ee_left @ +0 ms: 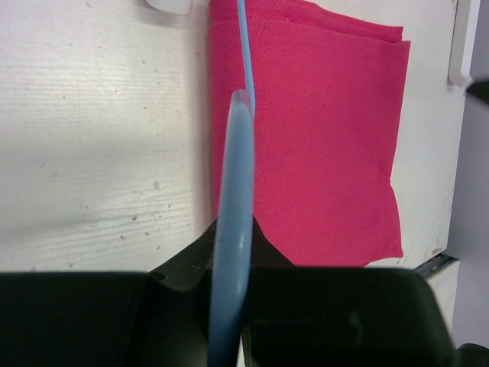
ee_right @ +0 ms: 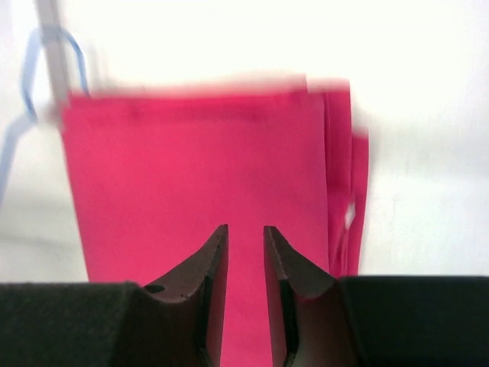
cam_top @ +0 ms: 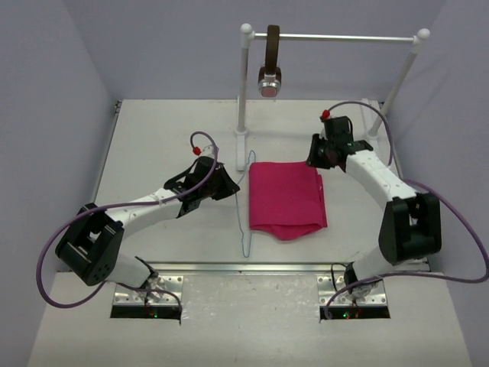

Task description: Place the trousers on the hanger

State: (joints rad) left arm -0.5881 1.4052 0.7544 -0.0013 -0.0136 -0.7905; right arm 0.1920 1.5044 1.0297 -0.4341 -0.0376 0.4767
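Observation:
The magenta trousers point(cam_top: 286, 200) lie folded flat in the middle of the table. The pale blue hanger point(cam_top: 246, 222) lies along their left edge, its thin wire running towards the near edge. My left gripper point(cam_top: 231, 187) is at the trousers' left side and is shut on the hanger point(ee_left: 235, 191); the wire runs on past the trousers point(ee_left: 321, 138). My right gripper point(cam_top: 315, 158) hovers at the trousers' far right corner. In the right wrist view its jaws point(ee_right: 246, 233) stand a narrow gap apart, empty, above the trousers point(ee_right: 191, 168). The hanger's far end shows beyond them.
A white clothes rack point(cam_top: 243, 92) with a metal bar stands at the back. A brown strap with a round metallic end point(cam_top: 270, 73) hangs from it. The rack's post foot point(cam_top: 242, 149) is close to the hanger's far end. A metal strip point(cam_top: 252, 267) edges the table front.

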